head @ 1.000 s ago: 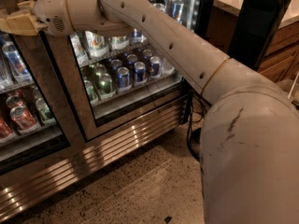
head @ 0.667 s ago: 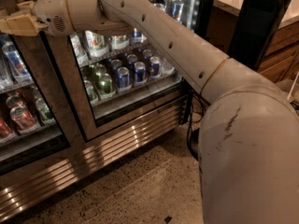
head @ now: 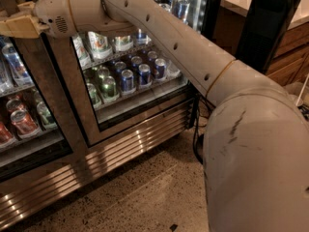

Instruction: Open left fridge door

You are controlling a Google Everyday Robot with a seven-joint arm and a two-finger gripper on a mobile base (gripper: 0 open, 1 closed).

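Camera view, looking down along the arm at the fridge front.

- Nine o'clock: left fridge door [head: 58, 100], glass in a wide bronze-brown frame, red cans [head: 20, 122] on the shelf behind it. It sits flush with the front, with no gap showing at its edge. Judged shut.
- Ten o'clock: gripper [head: 18, 25], pale beige, held high against the upper part of that door's right-hand frame strip. Whether it is touching a handle, or only beside the frame, cannot be told. Whether it is spread or pressed together cannot be told either.
- Centre: right door [head: 140, 120], same build, blue and silver cans [head: 127, 79] inside, a white light strip [head: 195, 4] running up at twelve o'clock.
- Arm [head: 159, 37] runs from ten o'clock down to the robot body [head: 256, 163] at four o'clock, crossing in front of the right door.
- Six to seven o'clock: ribbed metal grille [head: 96, 163] under the doors, then speckled floor [head: 145, 202].
- One o'clock: black upright post [head: 268, 23], well apart from the work.

Change over the last second: little to note. The arm's near, thick part has shifted slightly left; gripper and both doors sit just as they did. Reading: the pull has not begun and the task stands near its start. The arm is likely paused at the door's edge, either settling a hold or about to draw back. The door should swing on its far left side, so the pull will need an arc, not a straight tug.
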